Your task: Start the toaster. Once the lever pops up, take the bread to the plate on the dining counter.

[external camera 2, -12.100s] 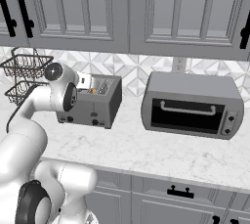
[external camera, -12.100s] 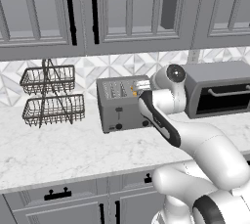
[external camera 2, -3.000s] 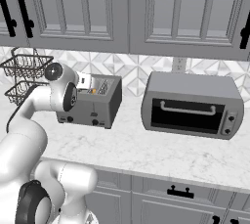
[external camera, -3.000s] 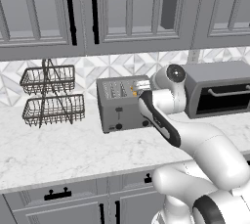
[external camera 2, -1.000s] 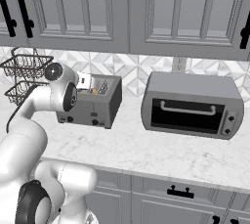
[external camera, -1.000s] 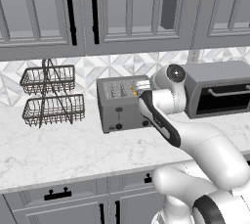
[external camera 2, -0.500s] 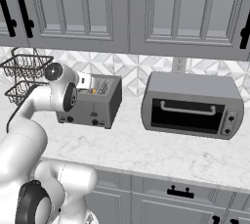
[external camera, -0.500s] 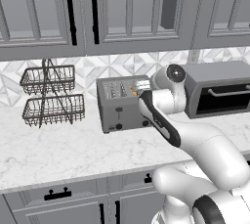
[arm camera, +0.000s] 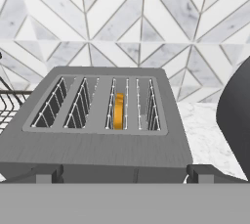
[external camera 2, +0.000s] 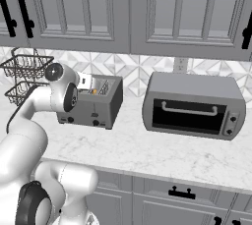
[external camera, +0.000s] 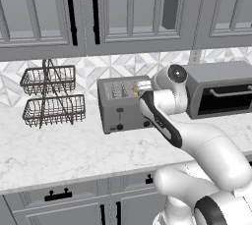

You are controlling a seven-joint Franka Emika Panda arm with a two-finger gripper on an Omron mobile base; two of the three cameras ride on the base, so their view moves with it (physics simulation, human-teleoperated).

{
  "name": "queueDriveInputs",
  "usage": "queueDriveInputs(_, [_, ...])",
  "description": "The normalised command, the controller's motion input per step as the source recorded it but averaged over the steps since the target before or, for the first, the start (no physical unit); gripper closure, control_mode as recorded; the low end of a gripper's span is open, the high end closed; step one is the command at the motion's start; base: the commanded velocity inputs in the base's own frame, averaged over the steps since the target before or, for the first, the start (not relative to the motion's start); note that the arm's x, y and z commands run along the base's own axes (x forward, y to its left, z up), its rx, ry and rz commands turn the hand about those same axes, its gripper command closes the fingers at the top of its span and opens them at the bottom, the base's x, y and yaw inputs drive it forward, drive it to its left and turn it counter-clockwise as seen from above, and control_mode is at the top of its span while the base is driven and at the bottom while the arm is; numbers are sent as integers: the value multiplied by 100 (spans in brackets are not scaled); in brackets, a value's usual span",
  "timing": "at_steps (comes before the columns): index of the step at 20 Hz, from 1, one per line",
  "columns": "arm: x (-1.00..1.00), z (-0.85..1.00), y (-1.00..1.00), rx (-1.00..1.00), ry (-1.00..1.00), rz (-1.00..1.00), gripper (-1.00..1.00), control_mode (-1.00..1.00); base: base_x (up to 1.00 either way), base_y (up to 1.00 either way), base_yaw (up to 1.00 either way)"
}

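The grey four-slot toaster (external camera: pixel 122 105) (external camera 2: pixel 93 102) (arm camera: pixel 105 135) stands on the marble worktop against the tiled wall. A golden slice of bread (arm camera: pixel 118 110) sits low in its third slot from the left in the hand view, and shows as a small orange spot (external camera 2: pixel 93 91) in the right base view. My gripper (external camera: pixel 142 87) (external camera 2: pixel 86 82) (arm camera: pixel 124 176) hovers just in front of and above the toaster's top, open wide, nothing between its fingertips (arm camera: pixel 46 173). The plate and the dining counter are out of view.
A wide grey toaster oven (external camera: pixel 221 91) (external camera 2: pixel 194 106) with a glass door stands right of the toaster. A two-tier wire basket (external camera: pixel 51 98) (external camera 2: pixel 24 76) stands to its left. Grey wall cabinets (external camera: pixel 98 13) hang overhead. Bare marble worktop (external camera: pixel 59 150) stretches in front.
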Motion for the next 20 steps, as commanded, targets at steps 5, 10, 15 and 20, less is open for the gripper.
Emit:
queueDriveInputs(5, [0, 0, 0, 0, 0, 0, -100, -100, 0, 0, 0])
queueDriveInputs(10, [0, 0, 0, 0, 0, 0, -100, -100, 0, 0, 0])
queueDriveInputs(15, [0, 0, 0, 0, 0, 0, -100, -100, 0, 0, 0])
queueDriveInputs(20, [0, 0, 0, 0, 0, 0, -100, -100, 0, 0, 0])
